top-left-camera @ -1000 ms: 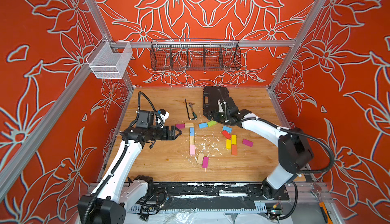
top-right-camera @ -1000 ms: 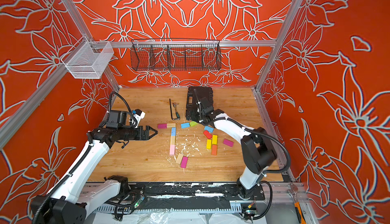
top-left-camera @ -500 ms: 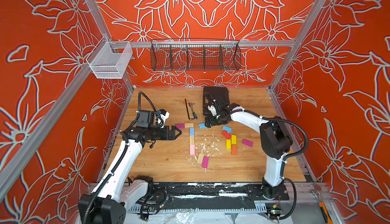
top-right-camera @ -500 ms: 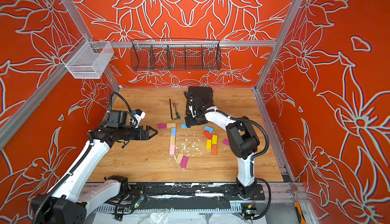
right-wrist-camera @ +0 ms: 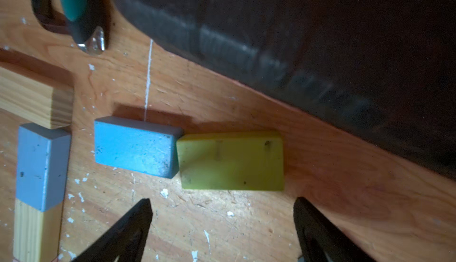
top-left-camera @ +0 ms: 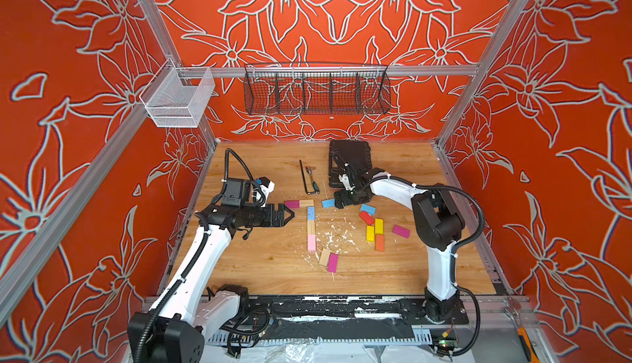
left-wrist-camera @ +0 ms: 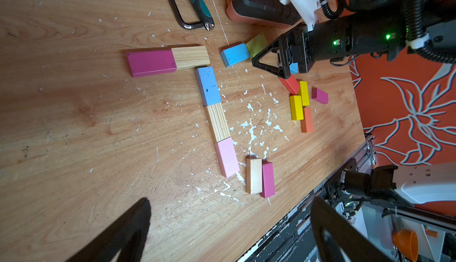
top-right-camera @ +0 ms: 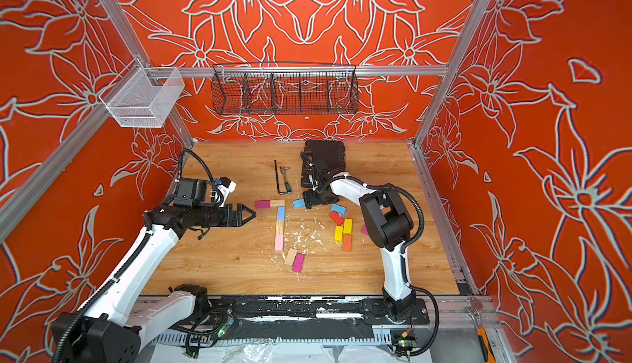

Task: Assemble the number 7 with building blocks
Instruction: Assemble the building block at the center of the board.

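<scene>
Both empty, jaws spread wide: left gripper (left-wrist-camera: 230,200), and right gripper (right-wrist-camera: 222,200) near green block (right-wrist-camera: 230,160)

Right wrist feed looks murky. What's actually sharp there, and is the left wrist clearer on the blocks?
Right wrist view: blue block and green block sharp but dim; black case dark and smeared. Left wrist view: evenly lit, number 7 crisp, only that arm's jaws blurred at the edge.

The number 7 (top-left-camera: 311,228) lies flat, with a magenta block (top-left-camera: 291,204) and a wood block (top-left-camera: 306,203) across its far end and a blue block (top-left-camera: 310,213), plain wood and a pink block (top-left-camera: 311,242) running nearward, while loose building blocks (top-left-camera: 379,226) lie scattered to its right.
</scene>
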{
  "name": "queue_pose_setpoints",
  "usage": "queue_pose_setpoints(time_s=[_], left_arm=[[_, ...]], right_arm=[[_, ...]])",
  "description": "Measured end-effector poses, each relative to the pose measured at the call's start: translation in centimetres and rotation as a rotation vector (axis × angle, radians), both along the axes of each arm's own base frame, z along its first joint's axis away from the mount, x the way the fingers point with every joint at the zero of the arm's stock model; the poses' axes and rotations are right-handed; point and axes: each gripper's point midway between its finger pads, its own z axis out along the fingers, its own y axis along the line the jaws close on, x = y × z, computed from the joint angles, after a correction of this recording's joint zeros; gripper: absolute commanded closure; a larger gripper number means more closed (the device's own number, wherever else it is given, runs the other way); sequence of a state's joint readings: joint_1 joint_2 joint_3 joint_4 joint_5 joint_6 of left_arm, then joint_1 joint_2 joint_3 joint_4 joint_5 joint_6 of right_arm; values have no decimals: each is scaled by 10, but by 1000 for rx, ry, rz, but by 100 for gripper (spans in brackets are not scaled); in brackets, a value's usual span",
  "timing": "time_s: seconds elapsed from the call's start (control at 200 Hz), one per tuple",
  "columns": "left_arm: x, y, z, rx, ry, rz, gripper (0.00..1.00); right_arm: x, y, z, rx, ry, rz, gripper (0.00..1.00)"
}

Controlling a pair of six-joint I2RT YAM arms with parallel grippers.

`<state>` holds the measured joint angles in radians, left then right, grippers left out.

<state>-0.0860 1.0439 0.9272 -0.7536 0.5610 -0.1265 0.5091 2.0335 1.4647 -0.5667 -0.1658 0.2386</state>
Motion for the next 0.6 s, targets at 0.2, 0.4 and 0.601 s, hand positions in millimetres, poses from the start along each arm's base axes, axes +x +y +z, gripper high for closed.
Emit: queue_pose_setpoints(time_s=[0.2, 0.4, 0.601], left_arm=[[0, 0, 0, 0, 2, 0, 2], [0, 0, 0, 0, 2, 0, 2], [0, 0, 0, 0, 2, 0, 2]], right_arm=[[8, 2, 1, 9, -13, -6, 7], [16, 7, -2, 22, -19, -3, 7], [15, 13, -1, 52, -10, 7, 8]])
